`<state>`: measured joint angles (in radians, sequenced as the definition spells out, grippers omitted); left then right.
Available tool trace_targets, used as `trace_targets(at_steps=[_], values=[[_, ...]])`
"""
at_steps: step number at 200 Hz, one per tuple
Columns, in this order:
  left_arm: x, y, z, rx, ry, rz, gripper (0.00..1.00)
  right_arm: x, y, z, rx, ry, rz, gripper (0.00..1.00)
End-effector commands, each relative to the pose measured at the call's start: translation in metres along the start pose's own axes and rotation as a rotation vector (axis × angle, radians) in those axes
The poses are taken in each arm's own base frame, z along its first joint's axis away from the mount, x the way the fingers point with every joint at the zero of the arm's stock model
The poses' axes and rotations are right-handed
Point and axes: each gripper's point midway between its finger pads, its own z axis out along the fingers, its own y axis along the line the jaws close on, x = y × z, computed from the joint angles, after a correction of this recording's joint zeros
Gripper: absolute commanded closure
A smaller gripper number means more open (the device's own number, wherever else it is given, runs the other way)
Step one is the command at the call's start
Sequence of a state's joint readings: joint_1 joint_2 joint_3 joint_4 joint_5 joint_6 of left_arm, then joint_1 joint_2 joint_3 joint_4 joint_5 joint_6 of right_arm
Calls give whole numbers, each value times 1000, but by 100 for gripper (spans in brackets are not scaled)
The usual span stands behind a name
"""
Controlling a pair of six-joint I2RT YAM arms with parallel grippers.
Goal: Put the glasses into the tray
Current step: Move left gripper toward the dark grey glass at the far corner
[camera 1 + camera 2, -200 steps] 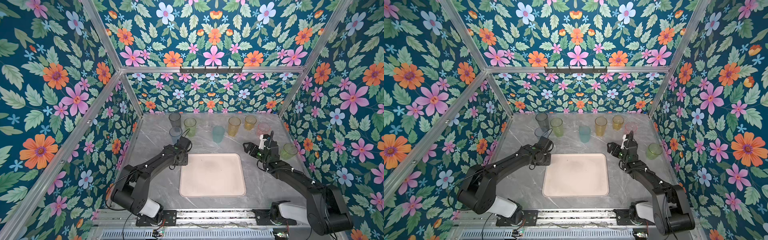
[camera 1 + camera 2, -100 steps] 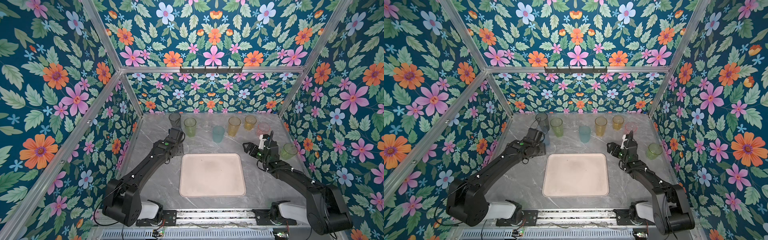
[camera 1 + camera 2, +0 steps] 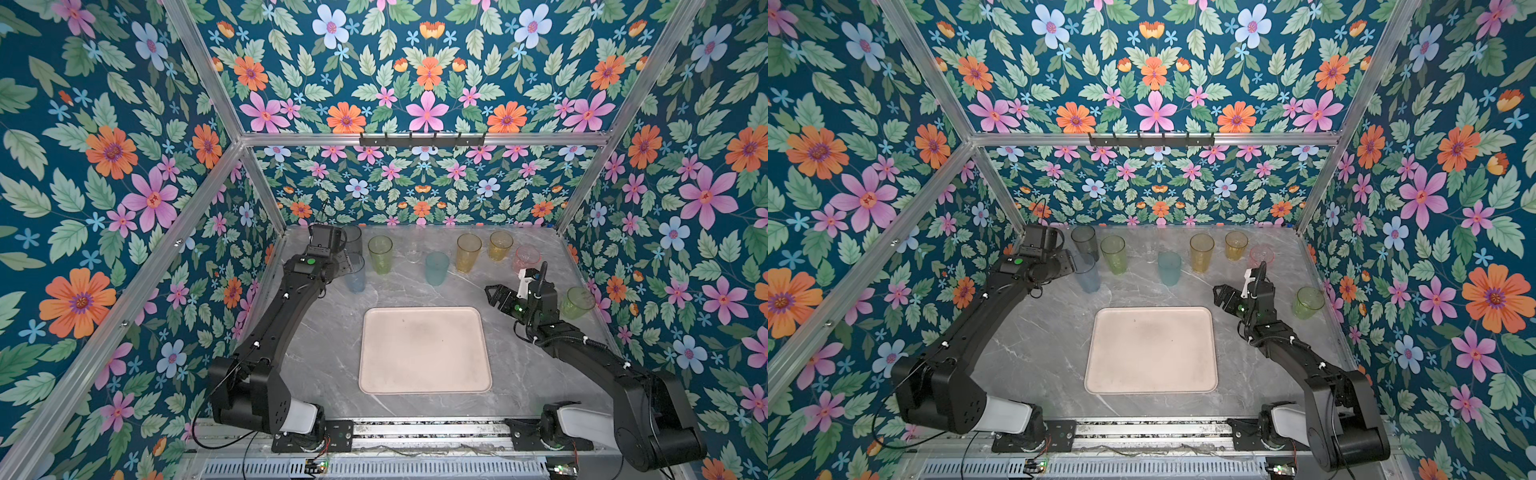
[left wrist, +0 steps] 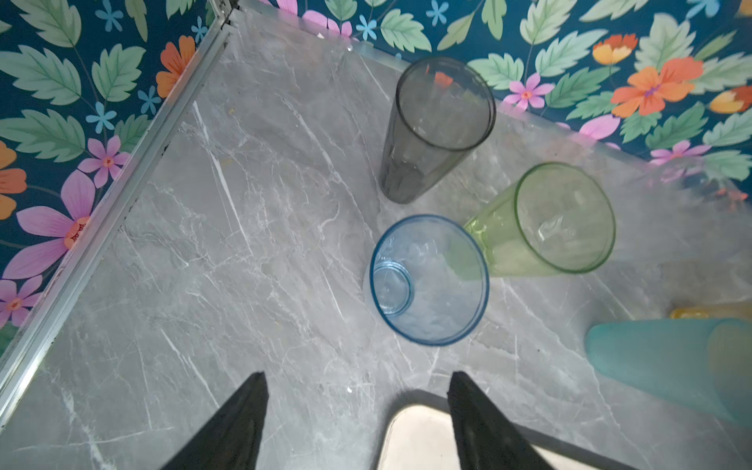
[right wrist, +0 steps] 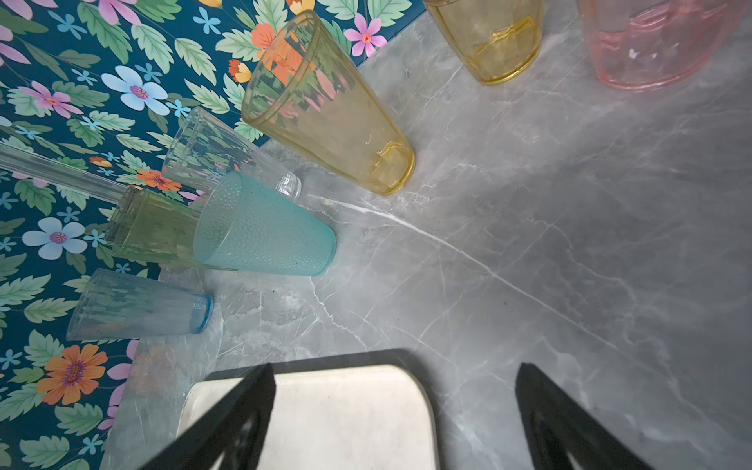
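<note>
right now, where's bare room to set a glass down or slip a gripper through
The tray is wholly bare. Open marble lies between its far rim and the teal glass, and left of the tray. Crowded: the back-left corner, where the grey glass, pale blue glass and green glass stand close ahead of the left gripper.

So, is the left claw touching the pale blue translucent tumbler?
Apart. The left wrist view shows bare marble between the left claw and the pale blue translucent tumbler.
</note>
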<state>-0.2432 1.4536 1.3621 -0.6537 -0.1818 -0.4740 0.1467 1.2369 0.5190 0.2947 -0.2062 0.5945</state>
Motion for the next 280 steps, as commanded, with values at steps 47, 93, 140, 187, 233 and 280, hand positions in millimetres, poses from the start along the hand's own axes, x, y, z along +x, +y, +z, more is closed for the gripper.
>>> trace_targets(at_steps=[47, 93, 140, 187, 233, 280], values=[[-52, -8, 11, -7, -48, -23, 25, -2, 3, -4, -9, -6, 3, 6], [-79, -11, 23, -22, -84, -22, 25, -5, 0, -9, 20, -19, -17, 6], [-91, -15, 52, 8, -53, -38, 25, -4, 2, -8, 11, -13, -17, 6], [-89, -12, 95, 17, 1, -71, 25, -5, 2, -8, 14, -16, -15, 6], [-80, -10, 138, -2, 70, -68, 29, -5, 0, -8, 24, -15, -13, 6], [-74, -20, 164, 30, 112, -66, 41, -4, -1, -6, 29, -9, -11, 6]])
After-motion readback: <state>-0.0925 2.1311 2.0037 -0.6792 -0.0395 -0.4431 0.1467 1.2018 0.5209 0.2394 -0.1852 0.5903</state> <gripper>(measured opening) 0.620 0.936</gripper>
